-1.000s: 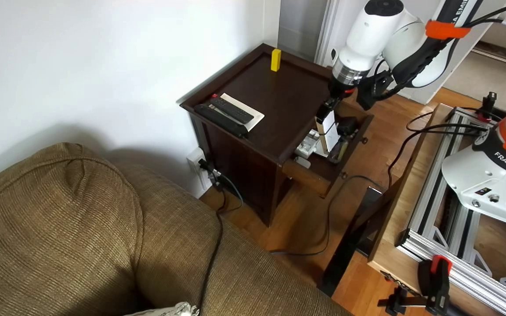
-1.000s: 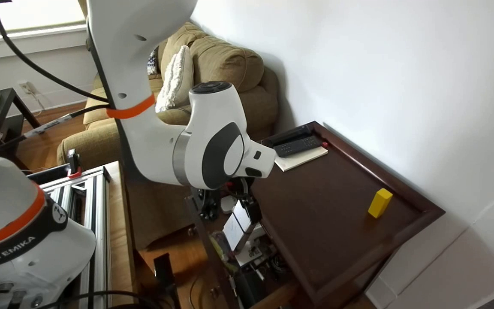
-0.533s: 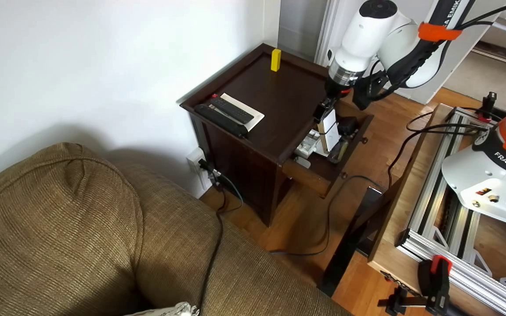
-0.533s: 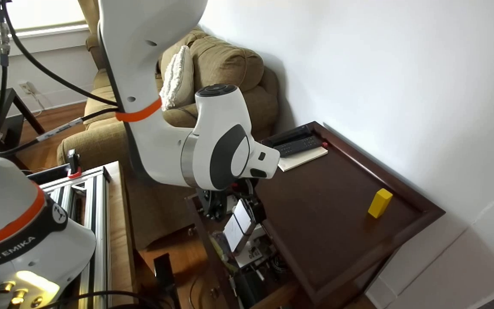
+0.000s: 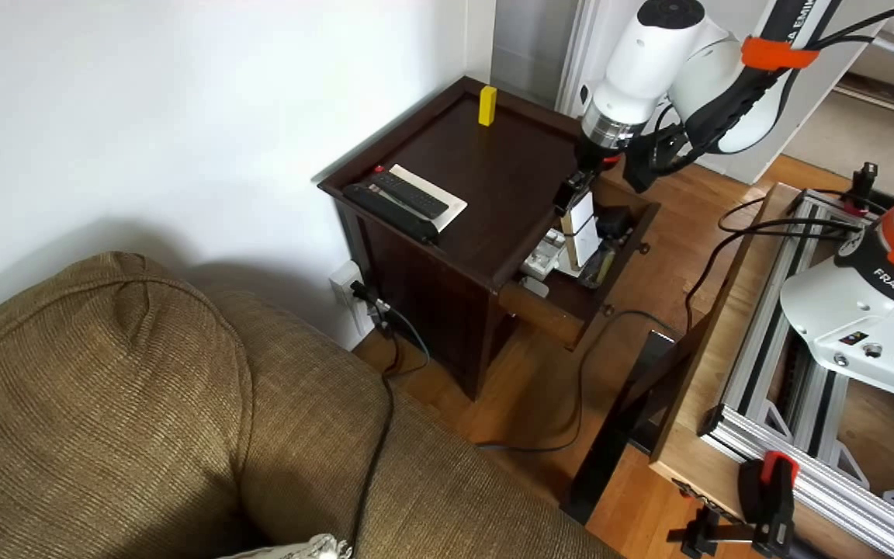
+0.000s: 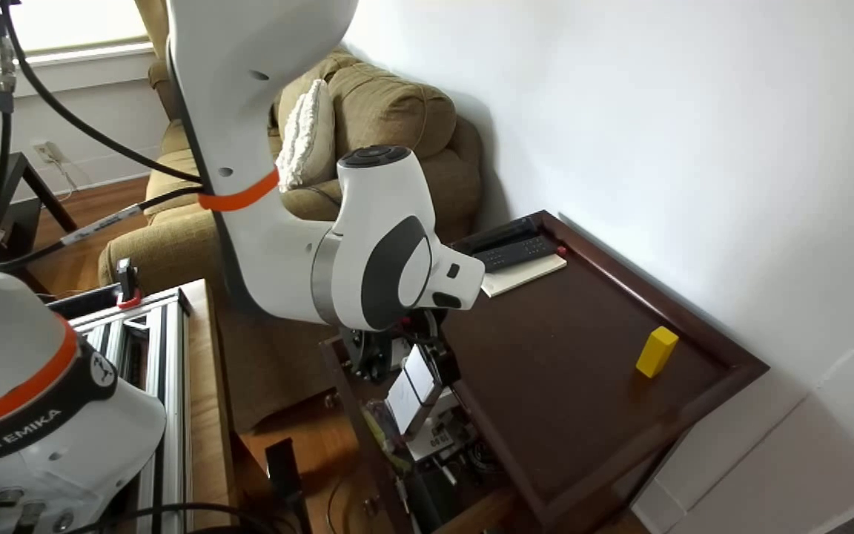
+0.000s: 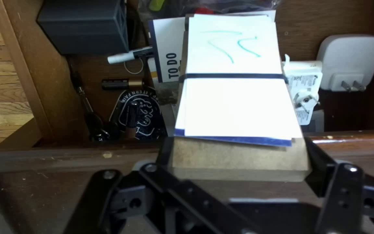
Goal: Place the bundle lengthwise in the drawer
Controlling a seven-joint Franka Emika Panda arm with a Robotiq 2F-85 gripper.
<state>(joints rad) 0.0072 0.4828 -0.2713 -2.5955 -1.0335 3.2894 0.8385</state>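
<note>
The bundle is a flat stack of white cards on a tan block, with a dark band around its middle [image 7: 239, 107]. It stands steeply tilted in the open drawer in both exterior views [image 5: 586, 237] [image 6: 408, 397]. My gripper [image 7: 240, 157] is shut on its upper end, one finger on each long side. The gripper also shows in both exterior views [image 5: 571, 194] [image 6: 440, 363]. The dark brown drawer [image 5: 542, 313] is pulled out of the side table; its side wall shows in the wrist view [image 7: 54, 97]. Whether the bundle's lower end touches the drawer's contents is unclear.
The drawer holds a dark box [image 7: 83, 27], a pen [image 7: 127, 56], a battery [image 7: 122, 84] and white adapters [image 7: 351, 61]. The side table's top [image 5: 509, 178] overhangs beside it, with remotes [image 5: 408, 194] and a yellow block [image 5: 487, 106] on it. A sofa [image 5: 299, 388] stands nearby.
Over the last second the arm has shifted slightly toward the table, and the bundle has moved a little with it. In the last half second almost nothing has moved.
</note>
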